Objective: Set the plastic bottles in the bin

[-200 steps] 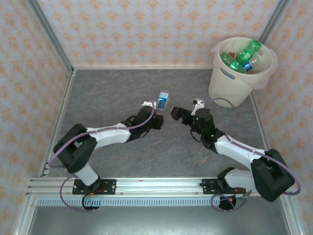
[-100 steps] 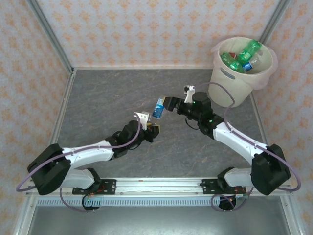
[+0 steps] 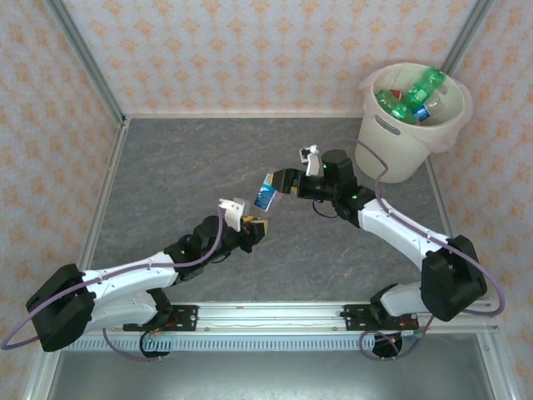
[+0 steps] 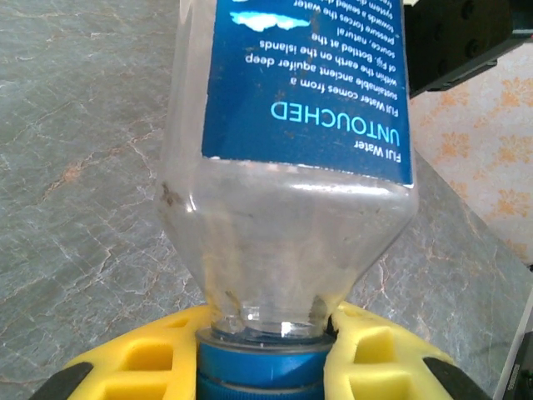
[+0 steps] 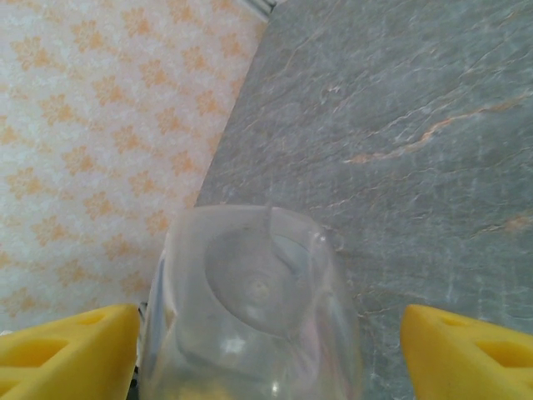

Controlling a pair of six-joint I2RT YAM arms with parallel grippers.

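Top: clear blue-labelled plastic bottle (image 3: 266,193) mid-table, well apart from round cream plastic bin (image 3: 390,148)
Left wrist: left gripper (image 4: 260,354) clamped on blue cap (image 4: 258,377)
Right wrist: right gripper (image 5: 266,350) open astride base (image 5: 254,283); we judge bottle light, slick, crushable, so grip mid-body

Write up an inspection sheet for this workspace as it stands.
Surface: grey veined table, no spills seen.
Job's things: blue-label bottle held in the air between the arms; green bottles already in the bin, far right corner.
Clutter: nothing seen.
Tools: left tool shut on the bottle's blue cap; right tool open around its base.
Cables: purple cables run along both arms.
Surroundings: patterned walls; metal rail at the near edge.
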